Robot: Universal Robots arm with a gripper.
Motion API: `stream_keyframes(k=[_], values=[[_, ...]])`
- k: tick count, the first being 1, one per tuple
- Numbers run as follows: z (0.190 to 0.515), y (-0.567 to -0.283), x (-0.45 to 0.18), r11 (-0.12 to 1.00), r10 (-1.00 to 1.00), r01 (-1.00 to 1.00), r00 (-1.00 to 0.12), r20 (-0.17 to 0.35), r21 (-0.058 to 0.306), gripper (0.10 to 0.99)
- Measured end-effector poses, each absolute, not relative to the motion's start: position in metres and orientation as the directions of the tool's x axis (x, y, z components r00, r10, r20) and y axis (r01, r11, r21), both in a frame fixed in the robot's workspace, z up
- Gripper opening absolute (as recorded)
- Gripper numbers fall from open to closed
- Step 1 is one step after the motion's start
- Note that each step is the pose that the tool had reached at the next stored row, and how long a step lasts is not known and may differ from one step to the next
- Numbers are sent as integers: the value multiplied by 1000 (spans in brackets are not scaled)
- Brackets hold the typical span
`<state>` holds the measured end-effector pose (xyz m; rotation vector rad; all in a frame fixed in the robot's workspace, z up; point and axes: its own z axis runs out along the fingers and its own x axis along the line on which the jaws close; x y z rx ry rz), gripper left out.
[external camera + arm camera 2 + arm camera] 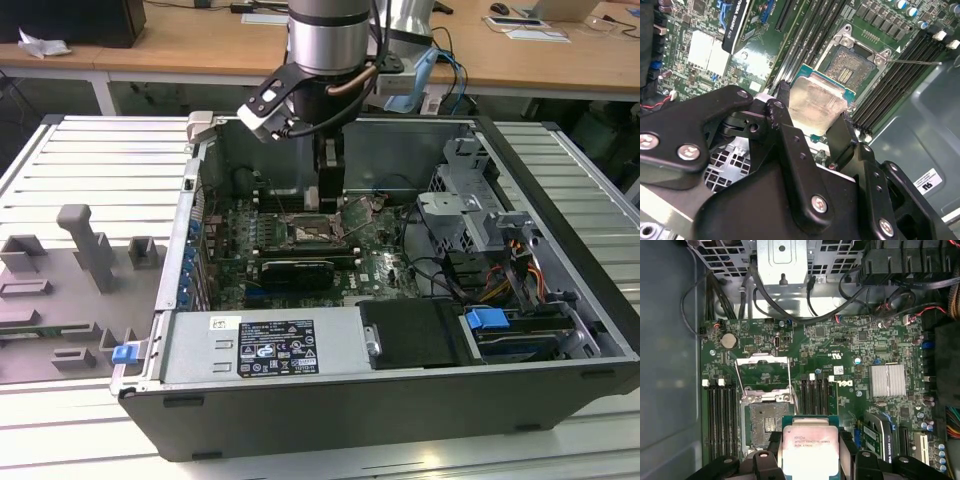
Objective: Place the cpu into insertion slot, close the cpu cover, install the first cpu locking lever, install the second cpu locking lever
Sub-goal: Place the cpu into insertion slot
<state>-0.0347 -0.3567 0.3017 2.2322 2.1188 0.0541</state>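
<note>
Exterior view: the arm reaches down into the open case. The end effector hangs low over the board, just on the near side of the slot.

Second wrist view: the end effector is open most of the way, with its fingers clamped on opposite edges of the cpu. The chip's up in the air, near the slot but not over it or in it. The slot is bare with its contacts showing, and a lever sticks out loose to one side.

First wrist view: same story. The cpu is pinched in the end effector, just beside the slot. The cover is flipped up open at its hinge edge.

So I'd say this is step one and it isn't finished: the chip is picked up but not seated. The cover isn't closed and neither lever looks latched, as far as I can tell. Basically everything's left to do.
</note>
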Motion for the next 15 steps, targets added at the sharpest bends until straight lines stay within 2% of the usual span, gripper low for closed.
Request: stream_keyframes(k=[15], values=[[291, -353, -35, -51, 998, 996, 53, -18, 70, 537]])
